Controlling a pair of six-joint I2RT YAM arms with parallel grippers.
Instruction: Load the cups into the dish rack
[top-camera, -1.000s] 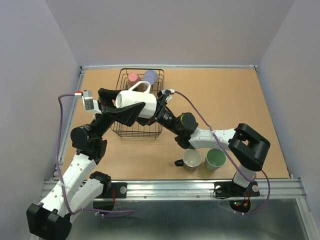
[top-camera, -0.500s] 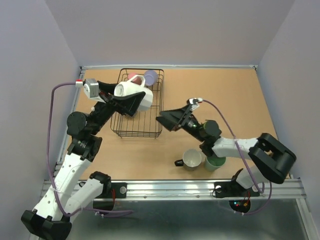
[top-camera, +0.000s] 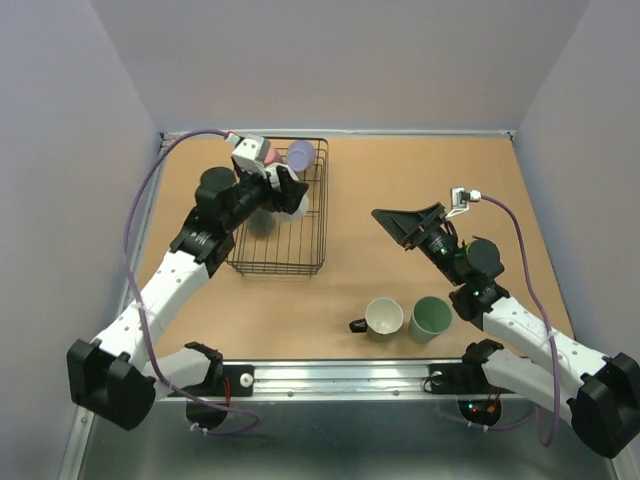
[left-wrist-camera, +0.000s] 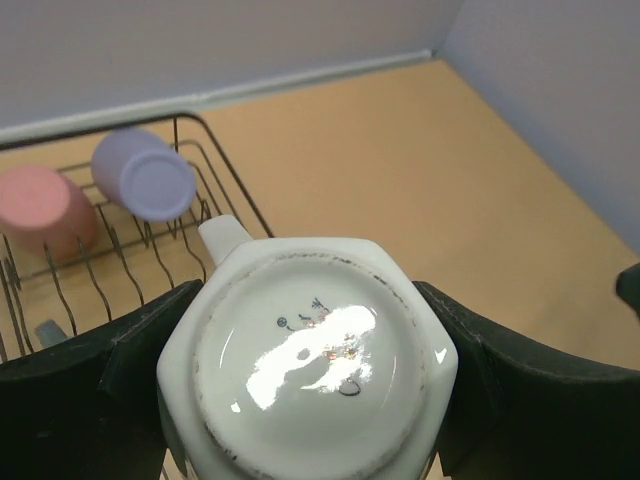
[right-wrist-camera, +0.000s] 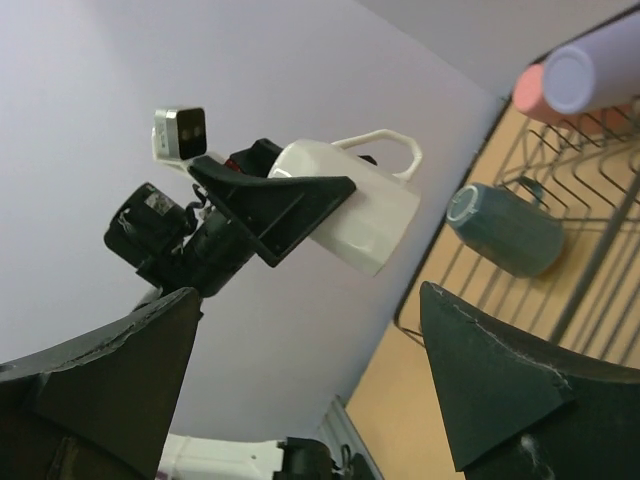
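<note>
A white cup hangs bottom-up over the far part of the black wire dish rack, with my left gripper shut on its sides. Inside the rack, a pink cup stands upside down and a lavender cup lies on its side at the far end, and a dark teal cup stands upside down. My right gripper is open and empty above the table, right of the rack. A cream cup with a black handle and a mint green cup stand on the table near the front.
The wooden table is walled by pale panels at the back and both sides. A metal rail runs along the near edge by the arm bases. Purple cables loop from both wrists.
My right gripper has opened off the white cup and drawn back to the right, away from the rack. My left arm has swung the white cup toward the rack's far end.
</note>
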